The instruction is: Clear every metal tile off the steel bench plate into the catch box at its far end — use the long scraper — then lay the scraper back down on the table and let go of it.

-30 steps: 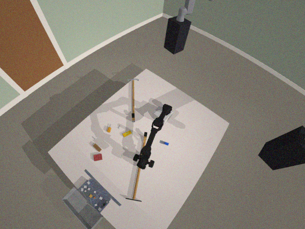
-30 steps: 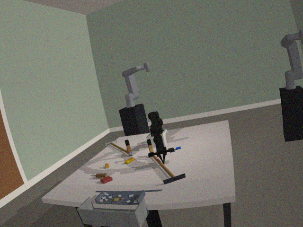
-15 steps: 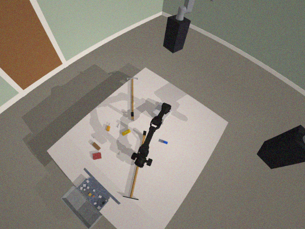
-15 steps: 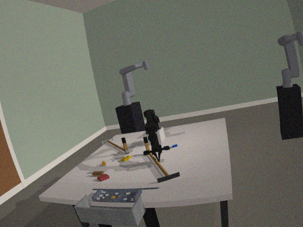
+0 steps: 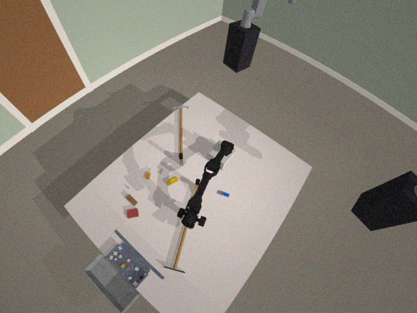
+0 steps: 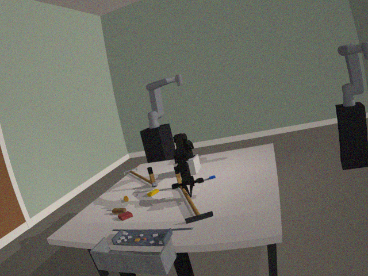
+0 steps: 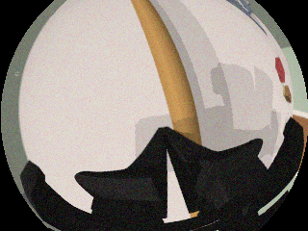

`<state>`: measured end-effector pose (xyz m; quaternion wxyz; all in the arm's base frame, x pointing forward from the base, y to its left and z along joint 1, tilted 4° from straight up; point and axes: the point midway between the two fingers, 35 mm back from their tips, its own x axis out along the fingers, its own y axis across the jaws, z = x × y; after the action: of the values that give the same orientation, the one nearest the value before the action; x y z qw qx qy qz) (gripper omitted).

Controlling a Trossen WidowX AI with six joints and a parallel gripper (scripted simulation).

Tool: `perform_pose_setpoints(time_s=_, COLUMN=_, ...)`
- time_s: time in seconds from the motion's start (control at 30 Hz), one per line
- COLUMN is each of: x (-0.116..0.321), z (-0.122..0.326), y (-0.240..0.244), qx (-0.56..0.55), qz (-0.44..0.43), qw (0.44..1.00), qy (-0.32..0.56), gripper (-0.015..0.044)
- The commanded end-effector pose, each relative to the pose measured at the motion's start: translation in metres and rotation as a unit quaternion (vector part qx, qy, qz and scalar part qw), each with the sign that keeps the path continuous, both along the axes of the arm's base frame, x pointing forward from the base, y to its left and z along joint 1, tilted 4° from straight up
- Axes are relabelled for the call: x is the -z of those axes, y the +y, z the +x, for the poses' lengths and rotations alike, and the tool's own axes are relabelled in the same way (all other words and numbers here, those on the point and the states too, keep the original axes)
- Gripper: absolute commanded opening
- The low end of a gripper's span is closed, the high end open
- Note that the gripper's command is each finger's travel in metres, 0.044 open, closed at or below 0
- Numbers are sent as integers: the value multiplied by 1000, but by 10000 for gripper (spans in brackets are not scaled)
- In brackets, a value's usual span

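Note:
My gripper (image 5: 189,224) (image 6: 190,195) (image 7: 165,131) is shut and empty, its fingertips meeting above the table beside the scraper's shaft. The long scraper (image 5: 180,248) (image 6: 191,203) (image 7: 168,72) lies on the table, with a wooden shaft, a wide dark blade toward the plate side and an upright black-topped grip at its rear. The blue-grey steel plate (image 5: 133,255) (image 6: 163,232) sits at the table edge. Several tiles lie on it, including a white tile (image 5: 136,268) (image 6: 155,234) and an orange tile (image 5: 122,266) (image 6: 137,239). The grey catch box (image 5: 122,295) (image 6: 127,263) adjoins its outer side; its contents are unclear.
A second wooden tool (image 5: 181,134) (image 6: 141,176) with a pale head lies farther back. A red block (image 5: 132,213) (image 6: 125,215), a brown-handled item (image 5: 131,199) (image 6: 118,210), a yellow block (image 5: 172,180) (image 6: 153,192) and a blue-ended item (image 5: 226,194) (image 6: 212,177) lie around. A long bar (image 5: 157,272) (image 6: 184,228) borders the plate.

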<state>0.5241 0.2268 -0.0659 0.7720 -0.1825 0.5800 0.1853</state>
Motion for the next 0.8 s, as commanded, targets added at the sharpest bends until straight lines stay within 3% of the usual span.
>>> perform_pose_setpoints(time_s=0.0, x=0, z=7, y=-9, qx=3, qz=0, qw=1000, qy=-5, gripper=0)
perform_pose_setpoints(time_s=0.77, x=-2, z=20, y=-27, qx=3, qz=2, qw=1000, qy=-16, gripper=0)
